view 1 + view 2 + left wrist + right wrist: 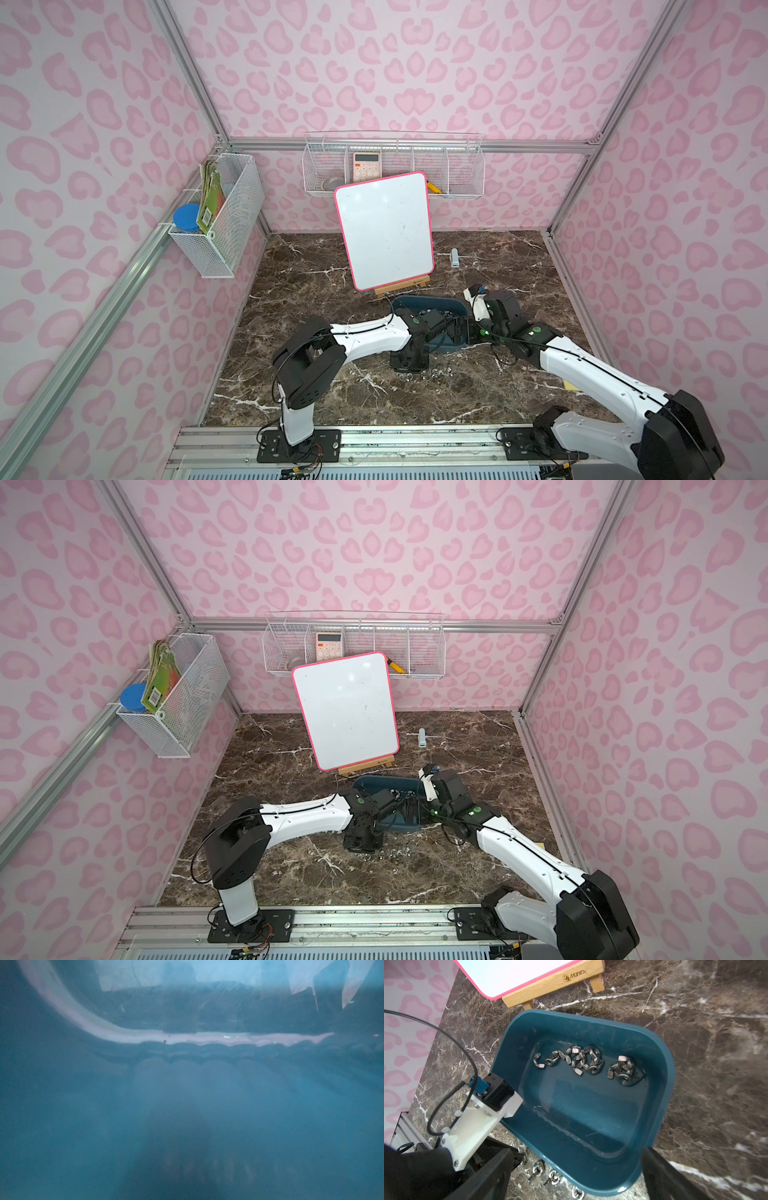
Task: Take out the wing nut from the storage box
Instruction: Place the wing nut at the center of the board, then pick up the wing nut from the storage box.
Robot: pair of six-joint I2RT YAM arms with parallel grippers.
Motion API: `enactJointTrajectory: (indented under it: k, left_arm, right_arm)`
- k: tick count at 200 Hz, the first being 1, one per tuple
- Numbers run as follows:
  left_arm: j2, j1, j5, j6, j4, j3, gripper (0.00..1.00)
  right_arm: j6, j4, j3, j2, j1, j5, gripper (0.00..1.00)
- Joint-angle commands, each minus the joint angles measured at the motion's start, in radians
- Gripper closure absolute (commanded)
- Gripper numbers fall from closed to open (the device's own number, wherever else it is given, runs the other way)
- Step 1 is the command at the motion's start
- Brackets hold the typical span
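My left arm (365,334) runs from its base up to a raised elbow, forearm near level toward the middle, wrist folded down. Left gripper (411,370) sits low, jaws hidden, can't tell how wide. My right arm (590,365) stretches in long from the other side. Right gripper (580,1151) has its jaws spread wide, black fingers (660,1169) far apart. Both grippers nearly meet.

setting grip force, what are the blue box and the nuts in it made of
The storage box looks like moulded plastic, dark teal and glossy: smooth rounded walls with soft reflections. The wing nuts look like bare metal, silvery grey with bright glints and threaded holes; which metal cannot be told.
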Motion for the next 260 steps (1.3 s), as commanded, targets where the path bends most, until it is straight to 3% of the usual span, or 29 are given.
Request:
enactJointTrajectory:
  k: [1,46,67,87,102,115,133,145,204,260]
  left_arm:
    - [-0.019,0.001,0.005,0.007,-0.009,0.001,0.68]
    - [-0.086,0.028,-0.008,0.027,-0.036,0.03,0.6]
    - [-0.146,0.065,-0.005,0.042,-0.034,0.04,0.45]
    - [-0.217,0.114,0.013,0.059,-0.008,0.031,0.29]
    - [-0.276,0.159,0.046,0.073,0.027,0.006,0.25]
    - [-0.325,0.204,0.054,0.069,0.04,-0.015,0.12]
    - [-0.384,0.269,0.081,0.088,0.062,-0.042,0.06]
    - [-0.417,0.307,0.079,0.09,0.064,-0.053,0.02]
    - [-0.523,0.497,0.188,0.111,0.128,-0.131,0.02]
    - [-0.558,0.565,0.204,0.194,0.104,-0.121,0.02]
  right_arm:
    - [0.007,0.009,0.012,0.012,-0.001,0.007,0.02]
    - [0.033,-0.011,0.055,0.065,0.0,0.037,0.05]
    - [0.047,-0.018,0.079,0.106,0.0,0.029,0.09]
    - [0.086,-0.031,0.109,0.152,0.005,0.053,0.19]
    - [0.12,-0.038,0.131,0.182,0.01,0.077,0.25]
    - [0.146,-0.042,0.149,0.209,0.015,0.098,0.32]
    - [0.199,-0.063,0.176,0.251,0.018,0.134,0.51]
    - [0.237,-0.086,0.198,0.286,0.018,0.157,0.55]
    - [0.393,-0.127,0.296,0.416,0.039,0.273,0.58]
    - [0.509,-0.177,0.366,0.515,0.058,0.327,0.65]
